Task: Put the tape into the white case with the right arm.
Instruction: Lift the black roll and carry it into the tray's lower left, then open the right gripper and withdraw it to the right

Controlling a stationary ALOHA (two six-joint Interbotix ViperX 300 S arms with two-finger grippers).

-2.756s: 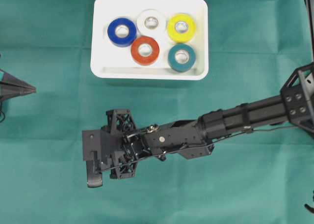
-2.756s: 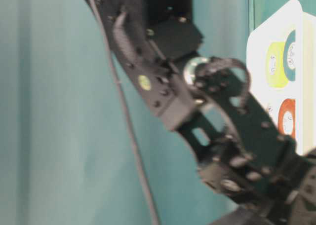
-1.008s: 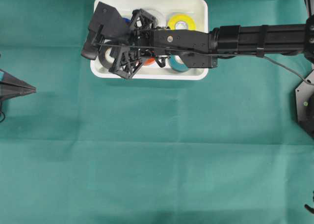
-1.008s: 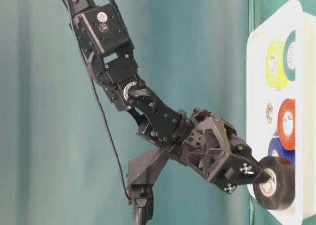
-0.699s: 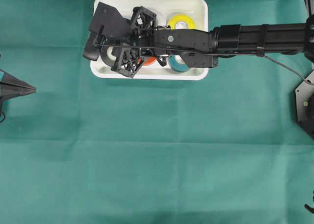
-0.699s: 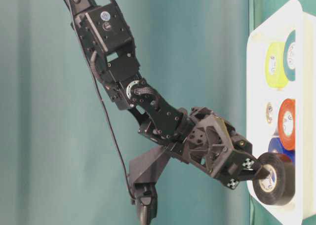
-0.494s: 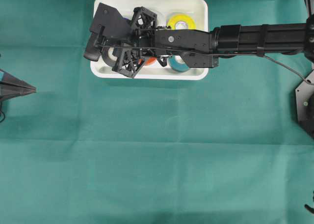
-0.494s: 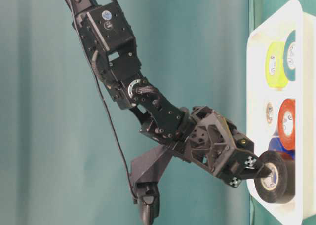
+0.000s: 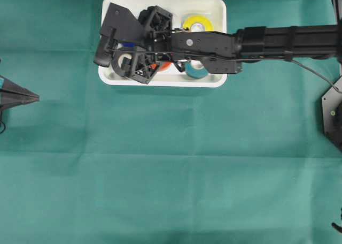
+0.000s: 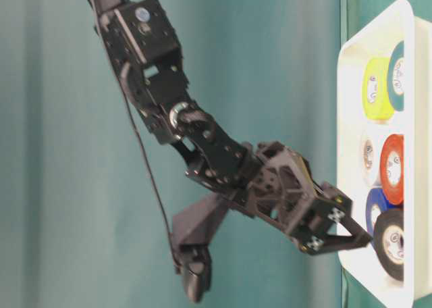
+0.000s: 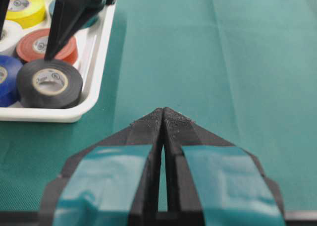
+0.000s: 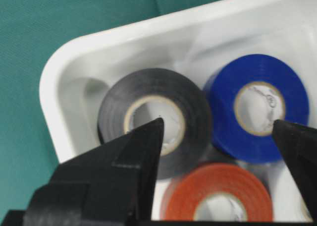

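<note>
overhead: right gripper [image 9: 124,59] over white case [image 9: 216,8], near-left corner | table-level: black tape [image 10: 391,244] lies in case | left wrist: left gripper [image 11: 163,118] clenched, idle | right wrist: jaws spread, tape released | step: release done; next, lift clear without snagging neighbouring rolls

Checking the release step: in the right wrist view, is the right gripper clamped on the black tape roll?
No. The right gripper stands open above the black tape roll, which lies flat in the white case.
</note>
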